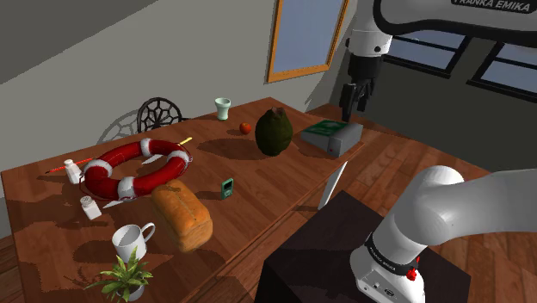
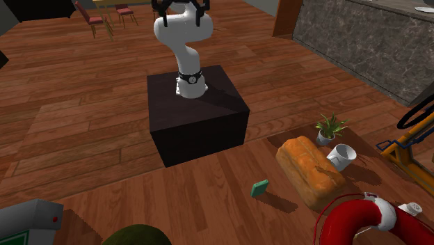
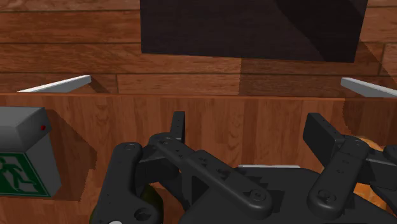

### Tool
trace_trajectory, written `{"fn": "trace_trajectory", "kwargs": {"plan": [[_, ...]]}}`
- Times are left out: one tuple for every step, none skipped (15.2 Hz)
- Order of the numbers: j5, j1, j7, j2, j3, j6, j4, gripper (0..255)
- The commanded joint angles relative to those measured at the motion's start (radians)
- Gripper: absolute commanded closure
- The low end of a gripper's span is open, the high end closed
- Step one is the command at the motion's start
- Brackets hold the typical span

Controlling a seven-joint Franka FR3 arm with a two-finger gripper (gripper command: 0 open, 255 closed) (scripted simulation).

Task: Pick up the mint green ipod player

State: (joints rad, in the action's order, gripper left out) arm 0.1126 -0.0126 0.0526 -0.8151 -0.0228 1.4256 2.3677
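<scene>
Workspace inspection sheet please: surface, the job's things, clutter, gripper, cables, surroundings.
Surface: wooden table, crowded.
Job's things: green iPod player, on the table, apart from the bread loaf, untouched.
Clutter: red-and-white life ring, white mug, potted plant, dark green fruit, grey exit-sign box.
Grippers: gripper high in front of the robot's base, jaws open, holding nothing.
Cables: nothing seen.
Surroundings: chair behind the table, windows, wood floor.

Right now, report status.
Gripper open, empty, high up in front of the base. Player on the table, untouched. Bread loaf close beside it.
</scene>
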Motion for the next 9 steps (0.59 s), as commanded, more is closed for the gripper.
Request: {"fn": "trace_trajectory", "kwargs": {"plan": [[0.0, 0.0, 0.0, 0.0, 0.0, 0.0, 0.0, 0], [-0.005, 0.003, -0.005, 0.02, 0.002, 0.033, 0.014, 0], [-0.01, 0.007, -0.01, 0.041, 0.005, 0.066, 0.027, 0], [-0.014, 0.01, -0.016, 0.064, 0.007, 0.099, 0.039, 0], [-0.019, 0.014, -0.02, 0.088, 0.009, 0.132, 0.049, 0], [-0.023, 0.017, -0.025, 0.113, 0.012, 0.166, 0.058, 0], [-0.027, 0.02, -0.029, 0.139, 0.015, 0.199, 0.065, 0], [-0.031, 0.024, -0.033, 0.167, 0.017, 0.232, 0.071, 0], [-0.035, 0.027, -0.038, 0.196, 0.02, 0.264, 0.076, 0]]}}
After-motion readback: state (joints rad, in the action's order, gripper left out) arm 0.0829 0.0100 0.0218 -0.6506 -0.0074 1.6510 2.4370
